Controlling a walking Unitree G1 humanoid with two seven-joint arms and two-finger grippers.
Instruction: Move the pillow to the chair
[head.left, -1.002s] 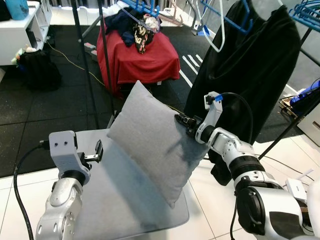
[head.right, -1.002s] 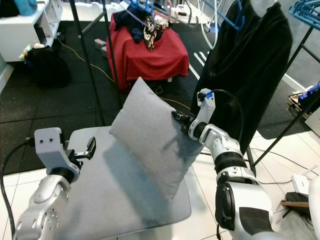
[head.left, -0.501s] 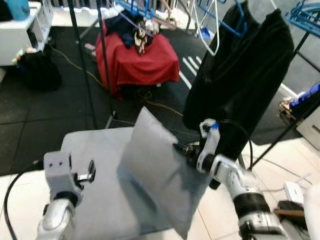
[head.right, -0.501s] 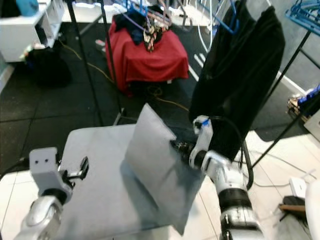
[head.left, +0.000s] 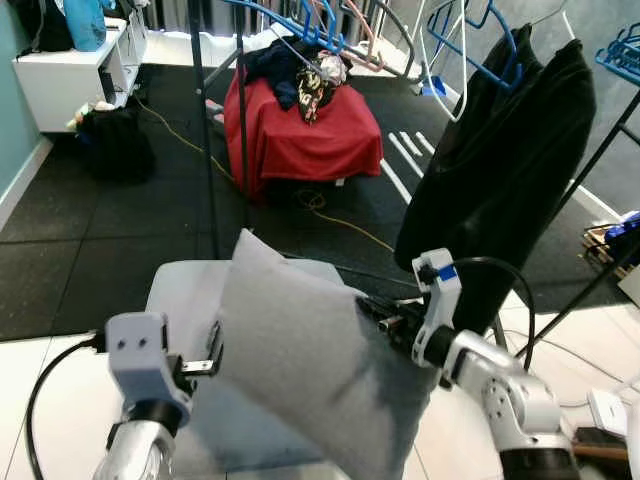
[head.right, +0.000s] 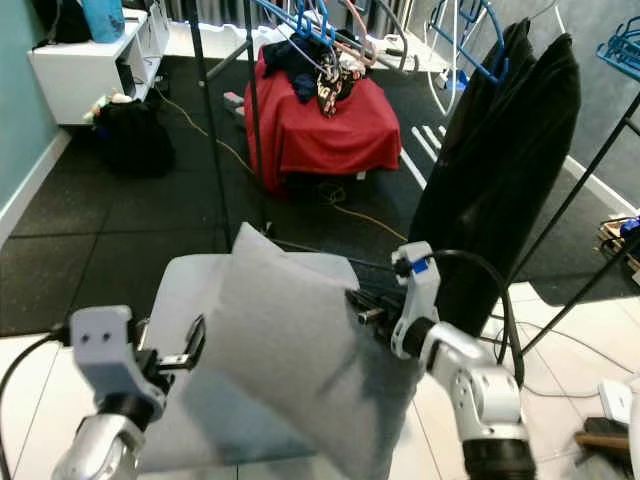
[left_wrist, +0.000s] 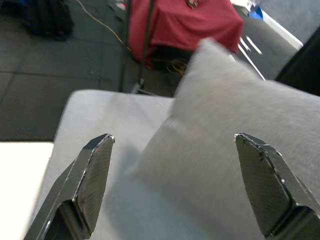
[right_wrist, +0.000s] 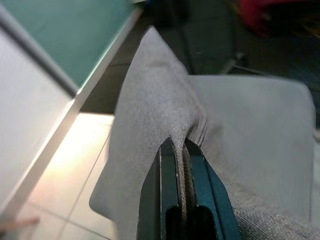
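Your right gripper (right_wrist: 181, 150) is pinching the grey pillow's (head.left: 310, 370) edge; pillow's tilted up over the grey chair seat (head.left: 185, 285). Left gripper (left_wrist: 172, 185), fingers spread wide, sits just beside the pillow.

The grey fabric pillow (head.left: 310, 385) — its lower corner cut off — hides the seat beneath the right gripper's (head.left: 368, 308) jaws.

You see a grey, matt woven-cloth pillow (head.left: 310, 380), a smooth grey fabric seat (head.left: 185, 290), and glossy white floor tiles (head.left: 40, 400) at lower left.
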